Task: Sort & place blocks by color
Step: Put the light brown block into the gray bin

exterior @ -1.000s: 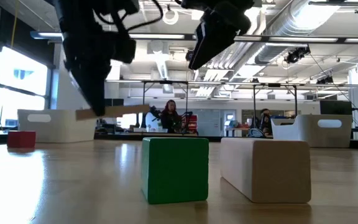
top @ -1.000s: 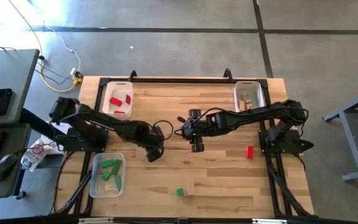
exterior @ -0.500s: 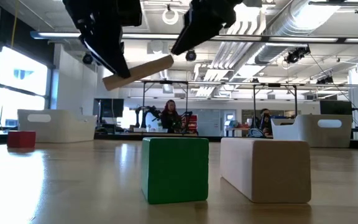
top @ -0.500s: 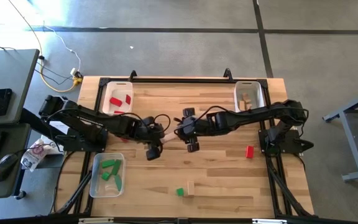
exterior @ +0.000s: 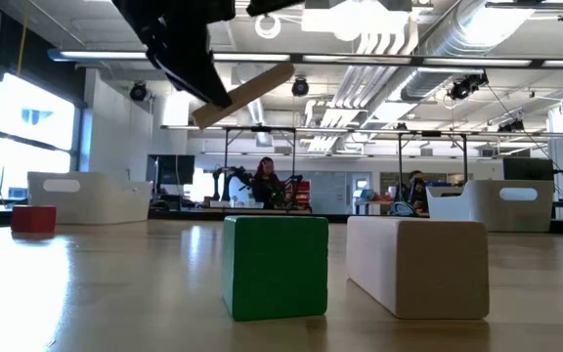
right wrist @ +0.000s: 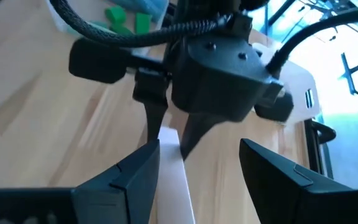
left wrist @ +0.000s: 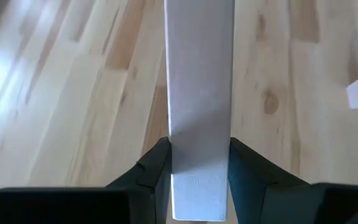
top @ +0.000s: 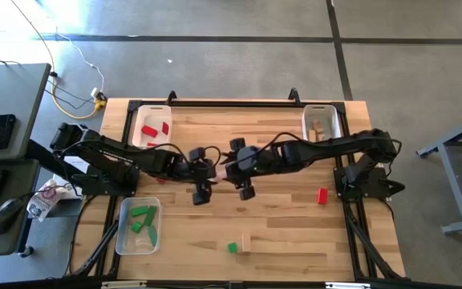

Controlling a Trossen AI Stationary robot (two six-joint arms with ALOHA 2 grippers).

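A long plain wood block (exterior: 243, 94) hangs above the table's middle, with my left gripper (top: 206, 171) shut on one end of it. My right gripper (top: 233, 167) faces it from the right, open. Its fingers (right wrist: 135, 177) stand on either side of the block's free end (right wrist: 174, 177); I cannot tell whether they touch it. A green block (exterior: 275, 266) and a wood block (exterior: 418, 266) rest flat on the table near its front edge. A red block (top: 322, 195) lies on the right. My left gripper pinches the long wood block's two long sides at its near end (left wrist: 199, 177) between its two fingers (left wrist: 156, 167). The block runs across the line the fingers point. It is lifted clear of the table and slants, free end higher (exterior: 280, 73).
A white tray (top: 139, 122) with red blocks stands at the far left. A clear tray (top: 123, 239) with green blocks sits near left, and a white tray (top: 333, 120) with wood blocks is at the far right. Bare tabletop lies below the grippers.
My left gripper has risen with the wood block, rolling and tipping. The block, level and low before, now slants with its free end raised. My right gripper has risen and moved toward the table's left, closing in on the block's free end.
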